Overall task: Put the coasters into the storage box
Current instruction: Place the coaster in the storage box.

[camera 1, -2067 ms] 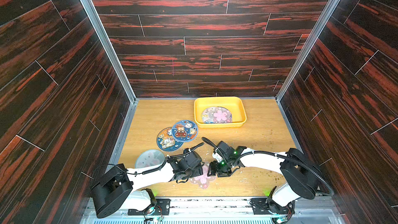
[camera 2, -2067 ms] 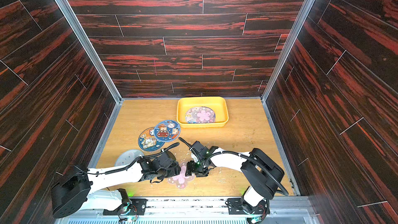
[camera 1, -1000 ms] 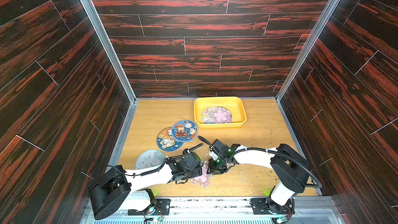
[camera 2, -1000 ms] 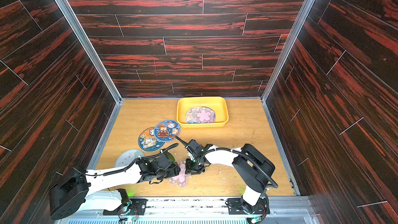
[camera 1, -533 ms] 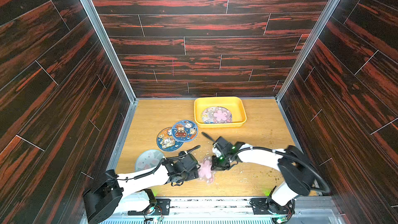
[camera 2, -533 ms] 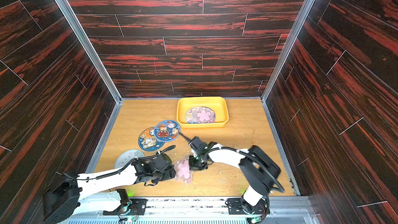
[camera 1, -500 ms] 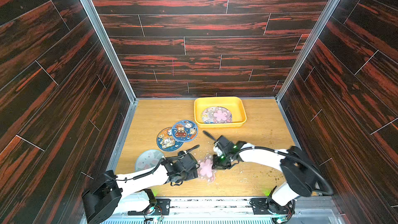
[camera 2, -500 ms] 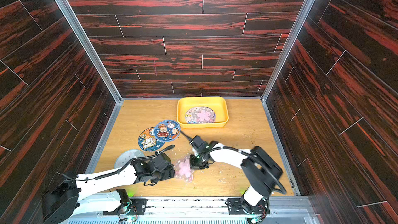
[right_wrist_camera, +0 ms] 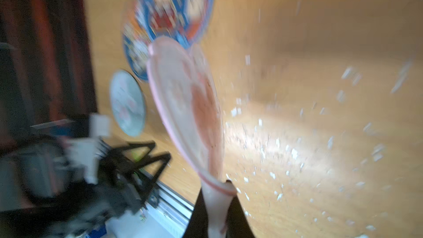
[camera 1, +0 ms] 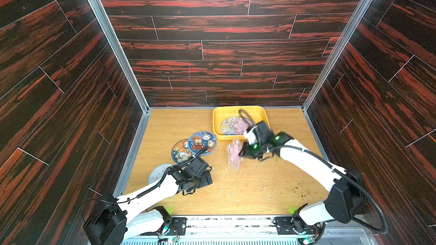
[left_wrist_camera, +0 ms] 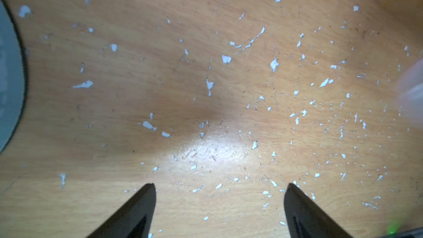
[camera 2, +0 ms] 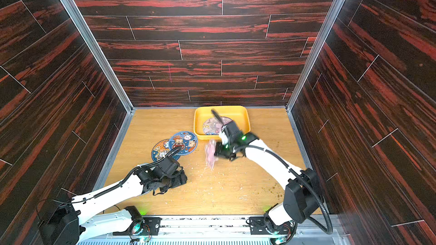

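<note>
My right end effector is clamped on the rim of a pink blossom coaster, held on edge above the table just in front of the storage box. The box sits at the far edge with two coasters inside. My left end effector is spread wide over bare table, near a grey-green coaster by the left edge. Two blue cartoon coasters overlap mid-table.

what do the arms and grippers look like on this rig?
The left arm and right arm: white links, black joints, black ribbed cables alongside, green lights. The left gripper and right gripper: black, slim pointed fingers.
</note>
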Robot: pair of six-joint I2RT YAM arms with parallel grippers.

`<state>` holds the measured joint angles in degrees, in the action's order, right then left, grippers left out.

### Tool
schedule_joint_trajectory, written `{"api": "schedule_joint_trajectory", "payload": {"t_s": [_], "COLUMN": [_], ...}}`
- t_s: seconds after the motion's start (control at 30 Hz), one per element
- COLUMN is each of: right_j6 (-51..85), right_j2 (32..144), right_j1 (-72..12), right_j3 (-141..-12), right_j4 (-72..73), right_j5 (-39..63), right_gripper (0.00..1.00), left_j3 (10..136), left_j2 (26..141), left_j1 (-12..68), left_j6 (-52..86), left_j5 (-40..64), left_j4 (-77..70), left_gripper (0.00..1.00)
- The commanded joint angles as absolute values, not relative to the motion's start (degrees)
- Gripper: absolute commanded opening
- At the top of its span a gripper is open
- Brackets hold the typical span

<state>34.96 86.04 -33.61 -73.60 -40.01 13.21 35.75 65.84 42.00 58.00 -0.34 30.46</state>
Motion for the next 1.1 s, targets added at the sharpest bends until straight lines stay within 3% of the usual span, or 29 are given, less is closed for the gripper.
{"api": "schedule_joint_trajectory", "payload": {"t_s": [0.0,0.37,0.73,1.07], "right_j6": [30.44,28.03,30.02,26.19], "right_j2": [88.61,106.93,126.91,133.14], "right_j1": [-30.06,-22.23,-19.79,-18.46], "right_j3": [-79.94,-99.65,-114.0,-117.05], "right_j4": [-42.12,-36.57,-36.02,-43.78], "right_j5": [15.0,17.6,22.23,13.97], "right_gripper": [0.02,0.02,0.03,0.09], "left_j3": [37.18,36.38,36.12,35.95], "left_j2": [65.4,65.04,64.5,63.15], "left_j1": [41.27,40.43,39.55,37.47], "left_j6": [56.87,57.57,57.31,56.1], "left_j5": [0.35,1.65,2.55,2.72], "left_j4": [31.87,30.51,30.81,32.21], "left_gripper": [0.91,0.92,0.92,0.93]}}
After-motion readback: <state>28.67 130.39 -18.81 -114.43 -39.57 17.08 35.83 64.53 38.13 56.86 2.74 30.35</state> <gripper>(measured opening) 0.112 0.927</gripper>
